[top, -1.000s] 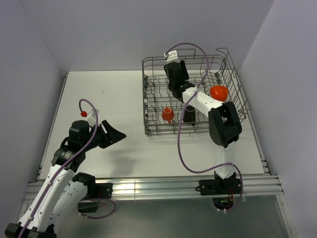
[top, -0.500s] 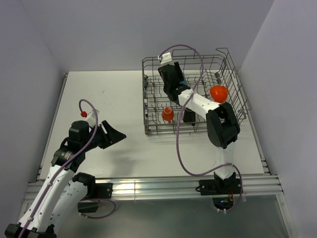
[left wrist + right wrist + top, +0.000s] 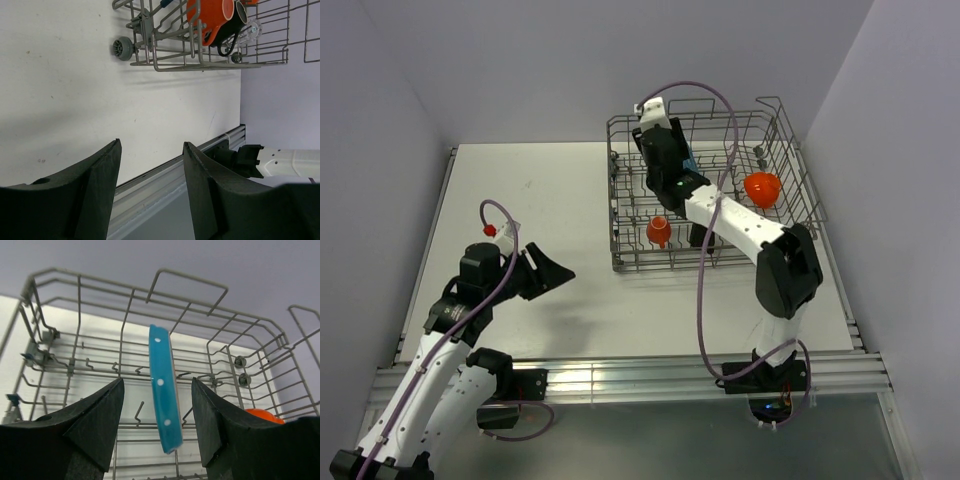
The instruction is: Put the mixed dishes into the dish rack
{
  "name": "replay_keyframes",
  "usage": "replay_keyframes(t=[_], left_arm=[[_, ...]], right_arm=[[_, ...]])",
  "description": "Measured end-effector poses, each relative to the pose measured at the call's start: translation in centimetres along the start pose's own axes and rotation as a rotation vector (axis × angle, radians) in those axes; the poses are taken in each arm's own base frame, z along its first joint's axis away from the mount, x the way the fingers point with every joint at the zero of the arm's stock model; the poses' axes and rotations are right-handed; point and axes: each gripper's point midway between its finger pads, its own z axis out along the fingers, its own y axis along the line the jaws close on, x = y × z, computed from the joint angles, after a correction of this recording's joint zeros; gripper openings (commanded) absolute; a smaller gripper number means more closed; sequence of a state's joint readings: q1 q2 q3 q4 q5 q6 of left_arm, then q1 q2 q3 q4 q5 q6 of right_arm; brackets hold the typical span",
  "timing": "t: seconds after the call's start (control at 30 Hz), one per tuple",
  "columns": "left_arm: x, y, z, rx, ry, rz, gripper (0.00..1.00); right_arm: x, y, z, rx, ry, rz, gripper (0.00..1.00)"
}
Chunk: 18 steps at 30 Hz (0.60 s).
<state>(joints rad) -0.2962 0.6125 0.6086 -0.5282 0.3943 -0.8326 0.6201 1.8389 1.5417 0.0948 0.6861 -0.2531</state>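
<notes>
Teal dotted plate point(image 3: 162, 395) stands on edge inside the dish rack point(image 3: 190, 280), upright among the tines in its far half. Right gripper point(image 3: 157, 382) hangs just before it, fingers spread wide, touching nothing. Orange-red bowl point(image 3: 761, 187), small orange cup point(image 3: 658, 231) and dark mug point(image 3: 239, 20) also sit in the rack; a clear shape beside the mug may be the glass point(image 3: 250, 32). Left gripper point(image 3: 151, 150) is spread and empty over the white table point(image 3: 540, 200), well apart from the rack.

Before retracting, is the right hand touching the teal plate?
Apart. The right wrist view shows the teal plate on edge, with clear gaps between it and both fingers of the right hand.
</notes>
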Motion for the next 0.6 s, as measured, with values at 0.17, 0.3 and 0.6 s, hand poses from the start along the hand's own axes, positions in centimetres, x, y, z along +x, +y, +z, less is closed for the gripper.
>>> replay_keyframes(t=[0.17, 0.3, 0.6], left_arm=[[0.1, 0.3, 0.3, -0.013, 0.012, -0.011, 0.62], [0.1, 0.5, 0.7, -0.023, 0.021, -0.028, 0.66], [0.4, 0.9, 2.3, -0.044, 0.055, -0.062, 0.77]], right_arm=[[-2.8, -2.2, -3.2, 0.021, -0.039, 0.072, 0.64], [-2.3, -3.7, -5.7, 0.027, -0.019, 0.114, 0.66], [3.1, -6.0, -10.8, 0.001, 0.105, 0.206, 1.00]])
